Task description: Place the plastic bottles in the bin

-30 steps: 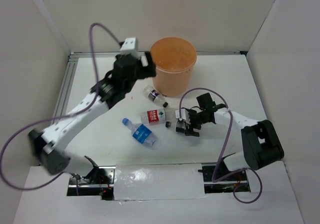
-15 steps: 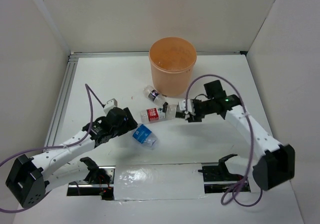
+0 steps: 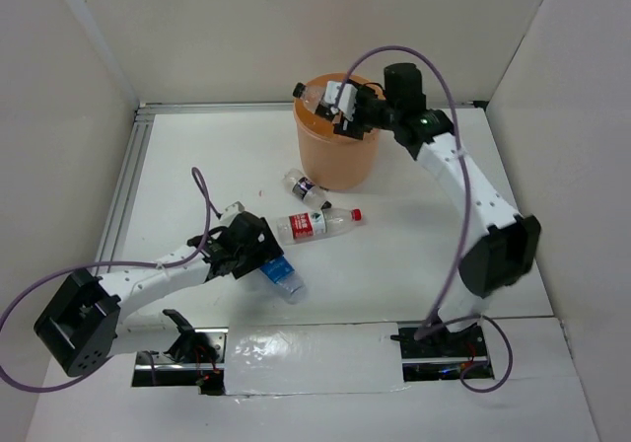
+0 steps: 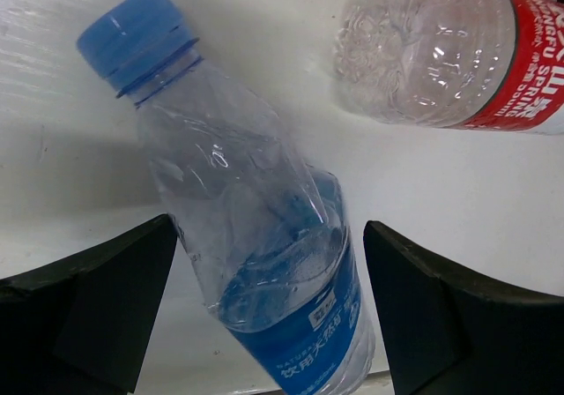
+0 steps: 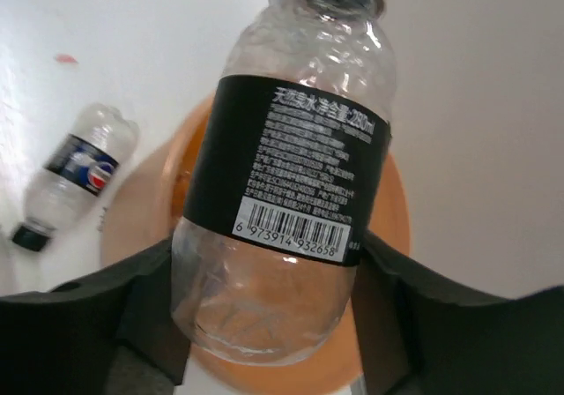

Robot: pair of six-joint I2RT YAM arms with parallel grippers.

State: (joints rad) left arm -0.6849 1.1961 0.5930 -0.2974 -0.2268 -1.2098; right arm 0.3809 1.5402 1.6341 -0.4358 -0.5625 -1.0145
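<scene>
The orange bin (image 3: 340, 156) stands at the back centre. My right gripper (image 3: 347, 109) is opening around a clear bottle with a black label (image 3: 320, 98) over the bin's rim. In the right wrist view this bottle (image 5: 291, 166) fills the space in my right gripper (image 5: 264, 324), with the bin (image 5: 145, 210) below. My left gripper (image 3: 263, 257) is open and low on the table, its jaws either side of the blue-label bottle (image 3: 282, 275). In the left wrist view that blue-capped bottle (image 4: 256, 219) lies in my left gripper (image 4: 264, 324).
A red-label bottle (image 3: 315, 225) with a red cap lies mid-table; its base also shows in the left wrist view (image 4: 449, 51). A small dark-label bottle (image 3: 307, 188) lies at the bin's foot and shows in the right wrist view (image 5: 75, 170). White walls enclose the table.
My right gripper has lifted the black-label bottle from the table up over the bin. My left arm swung from the bin down to the blue-label bottle.
</scene>
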